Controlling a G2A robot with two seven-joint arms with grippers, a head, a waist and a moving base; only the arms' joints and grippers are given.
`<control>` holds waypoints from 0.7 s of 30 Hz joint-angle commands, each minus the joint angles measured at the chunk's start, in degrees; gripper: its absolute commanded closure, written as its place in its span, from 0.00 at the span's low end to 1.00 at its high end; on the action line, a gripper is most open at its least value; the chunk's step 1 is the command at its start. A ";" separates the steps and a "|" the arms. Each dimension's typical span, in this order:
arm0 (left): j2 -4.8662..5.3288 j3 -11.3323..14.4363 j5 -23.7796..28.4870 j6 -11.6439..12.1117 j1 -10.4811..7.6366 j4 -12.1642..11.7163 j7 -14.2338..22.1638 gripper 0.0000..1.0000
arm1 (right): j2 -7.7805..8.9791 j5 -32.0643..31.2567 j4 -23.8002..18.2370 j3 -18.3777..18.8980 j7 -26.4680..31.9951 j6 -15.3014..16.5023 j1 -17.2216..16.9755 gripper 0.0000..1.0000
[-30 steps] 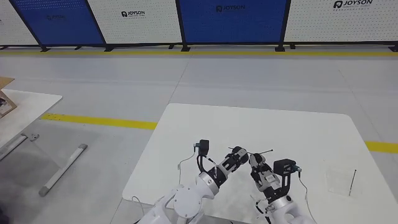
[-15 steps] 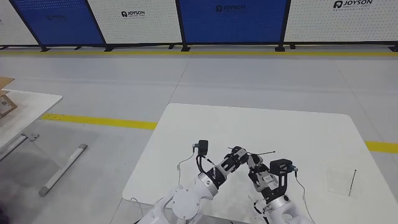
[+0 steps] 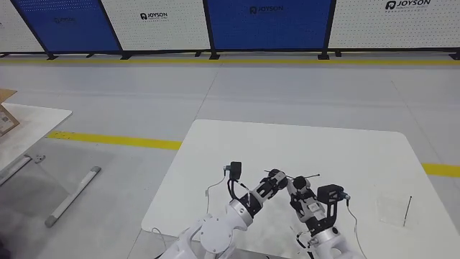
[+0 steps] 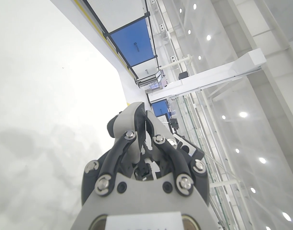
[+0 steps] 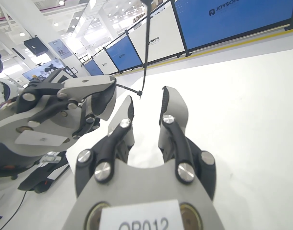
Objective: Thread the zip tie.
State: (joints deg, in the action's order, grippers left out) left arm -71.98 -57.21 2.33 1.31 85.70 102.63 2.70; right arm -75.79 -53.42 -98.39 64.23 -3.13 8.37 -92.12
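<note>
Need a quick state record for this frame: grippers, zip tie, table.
left gripper: shut on zip tie
right gripper: open, holding nothing, next to the tie's bend
zip tie: held above the table, short part leaving the left gripper, long part angled upward
table: white, spare tie near its right edge

Printed on each white panel (image 3: 407,21) and each blue panel (image 3: 269,25) along the back fence is a logo with a short word. On the right gripper (image 5: 147,96), a white label (image 5: 139,216) carries dark characters, partly cut off.
</note>
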 commanded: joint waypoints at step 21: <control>-0.11 0.22 -0.87 0.10 0.27 -0.17 -0.23 1.00 | 0.02 0.78 0.23 0.08 -0.14 0.02 -0.05 1.00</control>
State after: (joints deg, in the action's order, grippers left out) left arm -72.09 -56.98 1.42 1.33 85.95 102.48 2.49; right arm -75.75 -52.65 -98.27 64.38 -3.32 8.43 -92.26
